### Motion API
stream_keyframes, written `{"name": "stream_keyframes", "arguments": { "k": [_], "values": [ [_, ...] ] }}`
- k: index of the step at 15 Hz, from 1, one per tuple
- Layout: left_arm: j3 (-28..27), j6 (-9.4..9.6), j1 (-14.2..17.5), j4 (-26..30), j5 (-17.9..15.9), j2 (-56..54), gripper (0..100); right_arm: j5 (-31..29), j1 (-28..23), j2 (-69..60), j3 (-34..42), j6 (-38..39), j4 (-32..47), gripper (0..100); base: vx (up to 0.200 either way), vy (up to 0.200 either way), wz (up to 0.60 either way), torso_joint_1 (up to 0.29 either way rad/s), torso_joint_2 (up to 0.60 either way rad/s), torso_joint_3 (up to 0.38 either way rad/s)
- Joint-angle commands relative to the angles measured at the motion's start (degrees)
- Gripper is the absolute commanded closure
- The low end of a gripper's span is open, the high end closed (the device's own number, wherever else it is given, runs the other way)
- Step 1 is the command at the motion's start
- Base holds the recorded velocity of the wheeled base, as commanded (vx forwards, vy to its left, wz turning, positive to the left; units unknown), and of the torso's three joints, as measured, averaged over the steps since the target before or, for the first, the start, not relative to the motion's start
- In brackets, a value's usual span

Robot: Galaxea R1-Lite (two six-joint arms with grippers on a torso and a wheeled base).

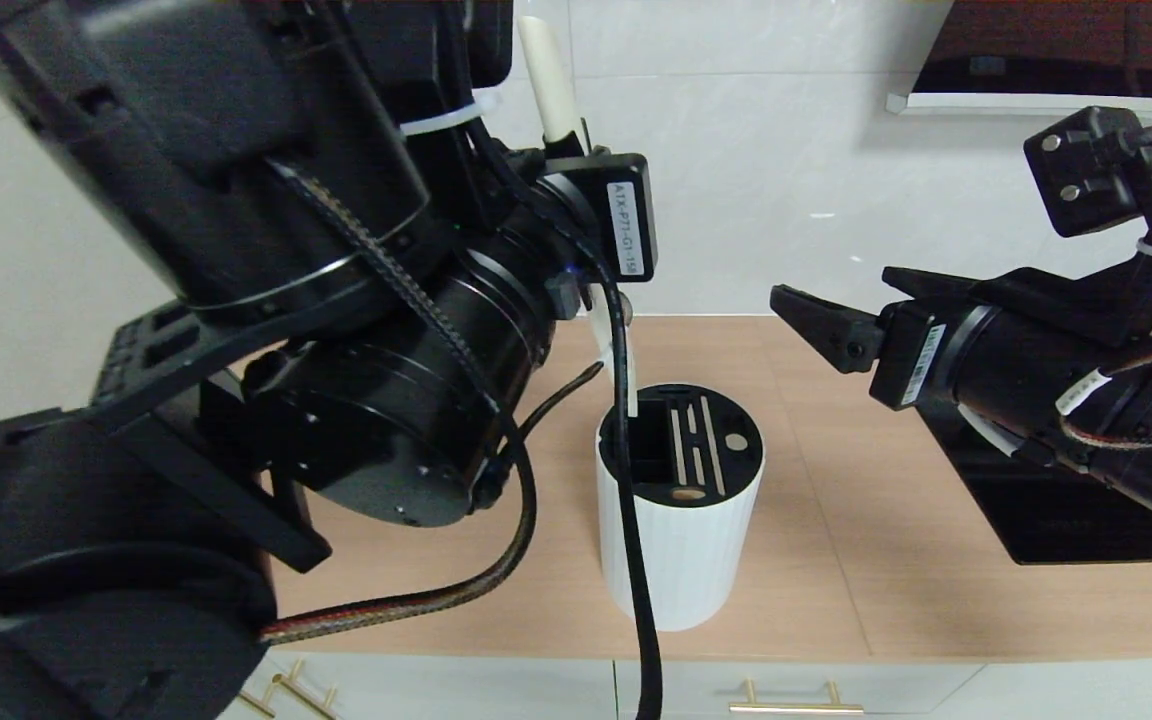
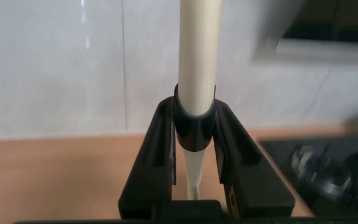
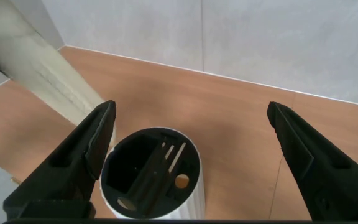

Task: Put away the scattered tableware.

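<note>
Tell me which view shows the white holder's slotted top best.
The head view: the holder stands whole, slots visible, though a cable crosses it. The right wrist view crops its lower edge. The left wrist view faces the cream handle instead.

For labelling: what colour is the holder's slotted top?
Black slotted top on a white holder; best in head view.

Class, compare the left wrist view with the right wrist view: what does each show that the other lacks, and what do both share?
Left wrist view adds: the left gripper shut on a utensil's cream handle.
Right wrist view adds: the open right gripper above a white holder with a black slotted top.
Shared: the wooden counter and the pale tiled wall.
</note>
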Motion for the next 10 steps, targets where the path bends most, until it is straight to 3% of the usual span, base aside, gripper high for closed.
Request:
{"name": "stream_keyframes", "arguments": {
  "k": [1, 6, 10],
  "values": [
    [0.6, -0.09, -0.2, -0.1, 0.1, 0.9, 100, 0.0, 0.0, 0.3, 0.0, 0.0, 0.0, 0, 0.000, 0.000, 0.00, 0.000, 0.00, 0.000],
    [0.4, -1.41, -0.2, 0.0, 0.1, 3.7, 100, 0.0, 0.0, 0.1, 0.1, 0.0, 0.0, 0, 0.000, 0.000, 0.00, 0.000, 0.00, 0.000],
    [0.5, -1.41, -0.3, 0.0, 0.1, 5.7, 100, 0.0, -0.2, 0.0, 0.1, 0.0, 0.0, 0, 0.000, 0.000, 0.00, 0.000, 0.00, 0.000]
  ]
}}
